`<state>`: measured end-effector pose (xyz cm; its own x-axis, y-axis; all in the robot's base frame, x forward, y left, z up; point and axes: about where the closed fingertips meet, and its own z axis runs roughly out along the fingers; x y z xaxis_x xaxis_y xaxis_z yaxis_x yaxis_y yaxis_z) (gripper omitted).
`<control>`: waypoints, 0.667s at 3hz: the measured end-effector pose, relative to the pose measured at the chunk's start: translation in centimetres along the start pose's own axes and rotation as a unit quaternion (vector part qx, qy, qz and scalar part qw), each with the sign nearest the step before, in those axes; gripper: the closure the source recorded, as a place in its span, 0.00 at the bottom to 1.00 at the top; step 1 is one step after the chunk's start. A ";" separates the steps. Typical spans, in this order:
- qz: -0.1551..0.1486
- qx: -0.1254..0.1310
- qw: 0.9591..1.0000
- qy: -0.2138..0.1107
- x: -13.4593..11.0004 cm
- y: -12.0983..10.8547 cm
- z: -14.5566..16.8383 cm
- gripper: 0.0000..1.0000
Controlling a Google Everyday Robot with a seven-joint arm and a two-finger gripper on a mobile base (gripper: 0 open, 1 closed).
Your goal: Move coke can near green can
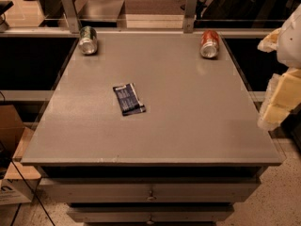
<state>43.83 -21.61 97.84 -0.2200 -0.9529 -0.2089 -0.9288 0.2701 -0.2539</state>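
My gripper (281, 99), pale cream and blocky, sits at the right margin of the view, just off the right edge of the flat grey table (188, 126). How far open it is: fully. It touches neither can. White arm casing (290, 36) bulks above it, also at the right margin, partly cut off.

Nearest task item: small red-orange coke can (209, 44) with silver ends, lying on its side at the far right corner of the table, one silver end facing me. Whitish markings on its side, not legible.

Small green can (88, 39) with silver ends, also on its side, at the far left corner. The two cans are well apart, the full table width between them.

Between them and nearer to me: flat dark blue packet (128, 99), left of centre, lying slightly askew. Pale print on it, unreadable.

Below the tabletop: two shut drawers (150, 192), contents hidden. Brown cardboard box (11, 126) on the floor, left.
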 end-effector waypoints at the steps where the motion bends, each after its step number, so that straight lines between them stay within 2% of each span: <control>1: 0.000 0.000 1.000 0.000 0.0 0.0 0.0 0.00; 2: 0.003 0.004 1.000 -0.016 -0.3 -0.9 0.1 0.00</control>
<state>44.77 -21.56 98.00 -0.2160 -0.9461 -0.2414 -0.9249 0.2775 -0.2598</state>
